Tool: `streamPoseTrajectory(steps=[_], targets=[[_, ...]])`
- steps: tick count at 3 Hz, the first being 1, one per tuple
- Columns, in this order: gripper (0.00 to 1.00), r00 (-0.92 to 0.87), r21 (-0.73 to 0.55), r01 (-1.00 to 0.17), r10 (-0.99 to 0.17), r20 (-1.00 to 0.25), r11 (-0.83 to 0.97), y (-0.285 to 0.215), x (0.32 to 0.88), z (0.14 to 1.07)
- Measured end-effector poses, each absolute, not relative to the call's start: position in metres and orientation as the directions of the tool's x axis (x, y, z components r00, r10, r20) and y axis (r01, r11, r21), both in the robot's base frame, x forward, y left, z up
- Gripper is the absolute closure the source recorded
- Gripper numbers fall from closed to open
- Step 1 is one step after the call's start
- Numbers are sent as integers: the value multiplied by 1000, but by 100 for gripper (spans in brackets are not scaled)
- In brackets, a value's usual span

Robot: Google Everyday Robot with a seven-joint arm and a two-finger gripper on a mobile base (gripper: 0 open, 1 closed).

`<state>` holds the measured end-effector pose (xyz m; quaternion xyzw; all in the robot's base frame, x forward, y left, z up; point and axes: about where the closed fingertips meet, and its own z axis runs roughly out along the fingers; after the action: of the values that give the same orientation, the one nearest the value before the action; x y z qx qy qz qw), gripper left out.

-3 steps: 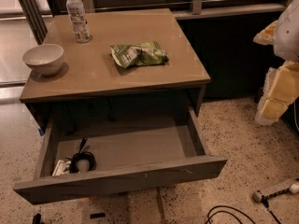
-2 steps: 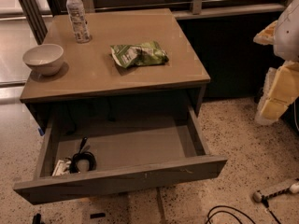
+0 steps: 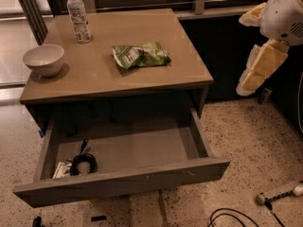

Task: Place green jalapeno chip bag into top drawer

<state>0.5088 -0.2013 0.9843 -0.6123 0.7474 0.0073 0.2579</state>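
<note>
Only your gripper has shifted over the last second, operator: it hangs at 2 o'clock, well off the right edge of the table [image 3: 94, 82] and well apart from everything on it. The gripper is wide open. By my read, that means the task hasn't really begun; the reach and the pick-up are both ahead of you.

The green jalapeno chip bag [image 3: 140, 56] lies flat near 12 o'clock, roughly mid-tabletop. It's crinkled, glossy foil with a white patch on its left half, so expect it to be thin, soft and slippery to pinch.

The top drawer [image 3: 123, 181] is pulled wide out at 6 o'clock. It's shallow, of matte grey-brown wood, with a plain flat front. A coiled black cable [image 3: 83, 164] sits in its left corner, and the right side looks bare.

At 10 o'clock there's a smooth, round pale bowl [image 3: 43, 59], and at 11 o'clock a clear plastic bottle [image 3: 78, 15] stands upright.
</note>
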Motion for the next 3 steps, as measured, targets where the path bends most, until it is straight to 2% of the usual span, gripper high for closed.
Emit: streamPoseTrajectory(steps=[1,3], targets=[[0,-21,-340,-915,-865,-501,219,-176,568,992],[0,-1,-361,-905,-850,-526,224,-174,586,1000]])
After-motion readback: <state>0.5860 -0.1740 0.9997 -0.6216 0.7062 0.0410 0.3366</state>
